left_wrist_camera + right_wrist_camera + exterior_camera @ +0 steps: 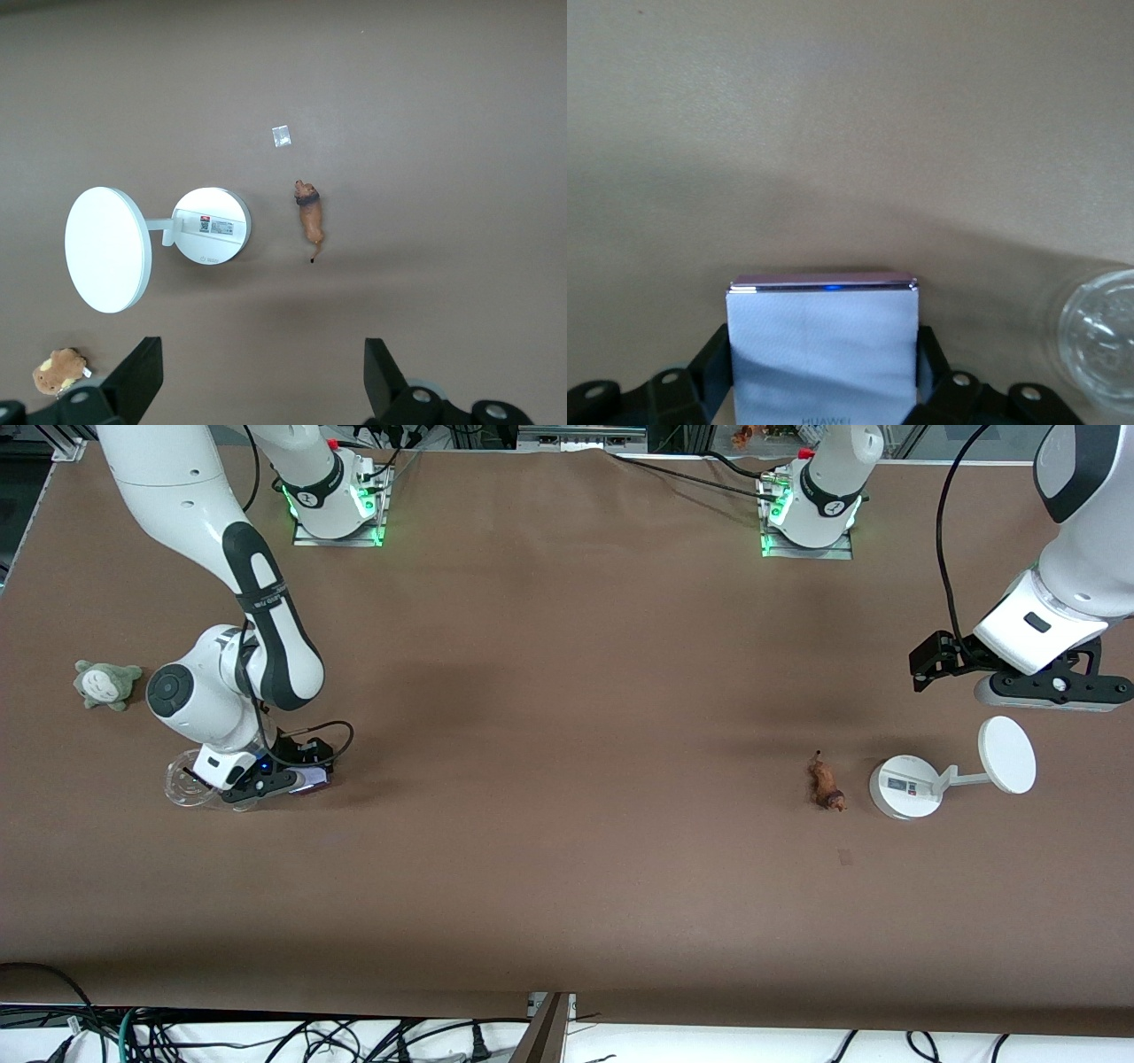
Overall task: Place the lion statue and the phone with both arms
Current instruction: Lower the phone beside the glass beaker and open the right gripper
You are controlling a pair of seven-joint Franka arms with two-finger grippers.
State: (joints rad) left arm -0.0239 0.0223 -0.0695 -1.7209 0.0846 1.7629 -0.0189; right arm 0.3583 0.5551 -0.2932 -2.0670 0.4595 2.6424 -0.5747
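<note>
Calling clock directions as seen from the high camera across the table, starting at the right arm's end. A grey-green plush [106, 684] sits on its own out at the edge. At about 4 o'clock from it the right gripper [275, 779] is down low at the table with the phone [312, 779] pinched by its two side edges, fingers closed in just to the phone's width. I can't tell if the phone is resting on the table or a hair off it. A clear round dish [186, 784] lies just beside the gripper at its 9 o'clock.

Then a big bare stretch of table, and the lion statue [826, 781] lies on its side toward the left arm's end. Its long axis runs roughly 11 to 5 o'clock, thin tail at 11, darker mane end at 5. A white round-based stand [904, 786] is just beside it at 3 o'clock, not touching.

The left gripper [1050, 689] hangs up in the air, wide open and holding nothing. The lion is at about 8 o'clock from it, so that arm is obviously the one for it. From its wrist camera the lion's [309, 215] length runs crosswise to the gap between the fingers [142, 376], so I'd guess it can pinch the narrow body without much twisting. The stand being that close is the risk
</note>
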